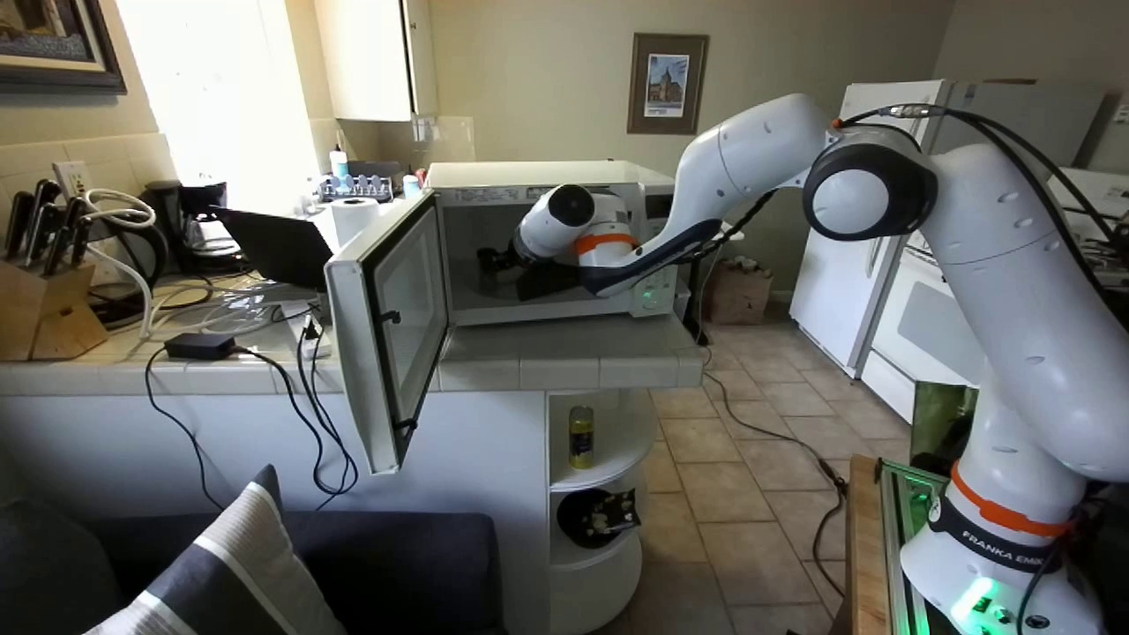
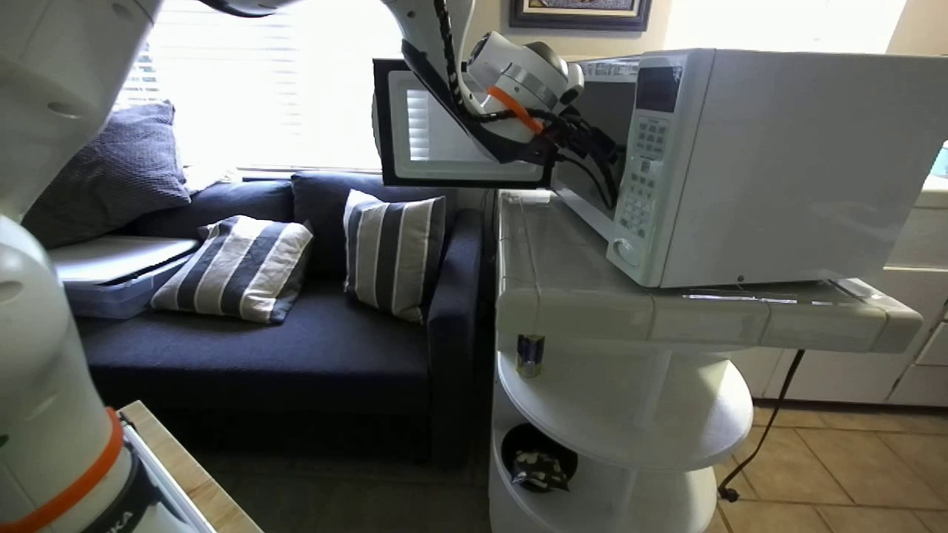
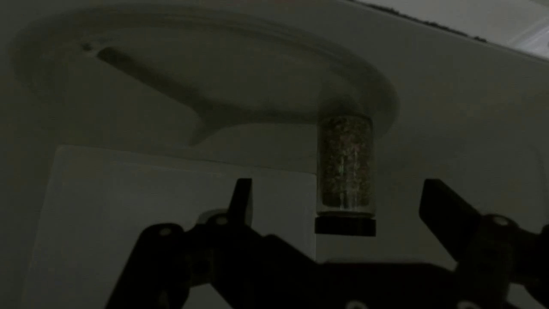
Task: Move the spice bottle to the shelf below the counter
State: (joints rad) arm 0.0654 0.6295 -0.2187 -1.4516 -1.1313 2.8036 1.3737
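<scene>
we had the gripper (image 3: 339, 182) spread wide and holding nothing inside the microwave (image 2: 800, 170), with the spice bottle (image 3: 345, 167) in there too, between the fingers (image 3: 448, 214) in the wrist view but touching neither. we could not tell whether they reached deep enough, so creeping forward, centring and closing softly seemed wise, then lifting it upright and backing clear of the left-hand door (image 1: 414, 309).

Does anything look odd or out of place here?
Yes: a dark-capped spice bottle sits inside the open microwave, where the pincer is too, its jaws apart. Seasoning looks odd there, since microwaves are for heating food. I notice no spill or damage.
</scene>
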